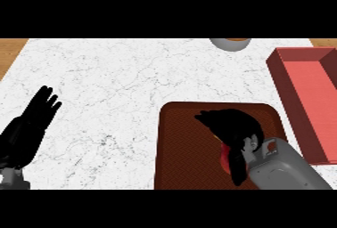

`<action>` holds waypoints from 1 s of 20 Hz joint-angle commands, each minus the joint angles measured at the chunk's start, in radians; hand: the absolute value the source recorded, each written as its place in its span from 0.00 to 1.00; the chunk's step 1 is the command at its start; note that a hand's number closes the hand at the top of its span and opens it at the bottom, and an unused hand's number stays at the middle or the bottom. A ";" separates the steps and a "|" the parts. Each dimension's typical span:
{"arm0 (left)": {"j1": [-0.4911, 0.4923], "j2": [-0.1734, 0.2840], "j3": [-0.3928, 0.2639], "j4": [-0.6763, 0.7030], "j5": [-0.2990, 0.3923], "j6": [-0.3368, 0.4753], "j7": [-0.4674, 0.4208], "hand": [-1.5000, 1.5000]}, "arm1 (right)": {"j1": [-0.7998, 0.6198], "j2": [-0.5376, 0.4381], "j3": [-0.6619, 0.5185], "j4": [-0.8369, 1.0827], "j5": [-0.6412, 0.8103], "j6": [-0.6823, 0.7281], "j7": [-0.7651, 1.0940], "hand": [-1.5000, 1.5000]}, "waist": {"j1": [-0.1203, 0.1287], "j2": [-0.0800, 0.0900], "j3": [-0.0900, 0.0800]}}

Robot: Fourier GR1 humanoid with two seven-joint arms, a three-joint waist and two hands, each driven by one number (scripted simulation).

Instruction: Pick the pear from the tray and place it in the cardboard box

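Fingers (223, 119) of the right hand (232, 127) curl over the tray (181, 147) — whether they grasp the pear, I cannot tell. Left hand (30, 127) rests released on the table (132, 80).

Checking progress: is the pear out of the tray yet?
No. The right hand curls over something reddish above the tray; the box holds nothing visible.
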 commanded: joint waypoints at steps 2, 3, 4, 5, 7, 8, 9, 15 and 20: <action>-0.050 -0.003 0.006 -0.015 -0.012 0.018 0.055 0.50 | 0.039 0.004 0.020 0.022 0.076 0.041 0.015 0.00 | -0.001 0.000 0.000; -0.056 -0.013 0.015 0.072 -0.014 -0.006 0.004 0.50 | -0.023 0.029 -0.002 0.095 0.096 0.041 0.003 0.00 | 0.001 0.002 0.000; 0.018 0.018 0.043 -0.015 0.016 -0.045 0.009 0.50 | -0.009 -0.002 -0.023 0.057 0.081 0.083 0.011 0.00 | 0.004 0.000 0.000; -0.010 -0.017 0.006 0.043 -0.017 -0.042 -0.025 0.50 | -0.027 0.026 -0.024 0.106 0.108 0.066 0.004 0.00 | 0.002 0.001 0.000; 0.014 -0.009 0.020 0.009 -0.022 -0.045 -0.010 0.50 | 0.004 0.088 0.010 0.071 0.143 0.064 0.048 0.00 | 0.002 0.000 0.000; 0.010 -0.034 0.008 -0.004 -0.042 -0.005 -0.004 0.50 | 0.060 0.074 0.044 0.051 0.178 0.033 0.039 0.00 | 0.000 0.000 0.000; 0.002 -0.017 0.027 -0.019 -0.016 -0.024 0.021 0.50 | 0.046 0.047 0.020 0.099 0.200 0.030 -0.018 0.00 | 0.002 0.001 0.000; -0.005 0.004 0.082 -0.011 -0.004 -0.055 0.039 0.50 | 0.082 0.115 0.032 0.084 0.263 0.064 -0.006 0.00 | 0.000 0.000 0.000; -0.081 -0.016 0.069 0.030 -0.025 -0.040 0.068 0.50 | 0.086 0.115 0.022 0.106 0.292 0.102 -0.043 0.00 | -0.003 0.001 0.000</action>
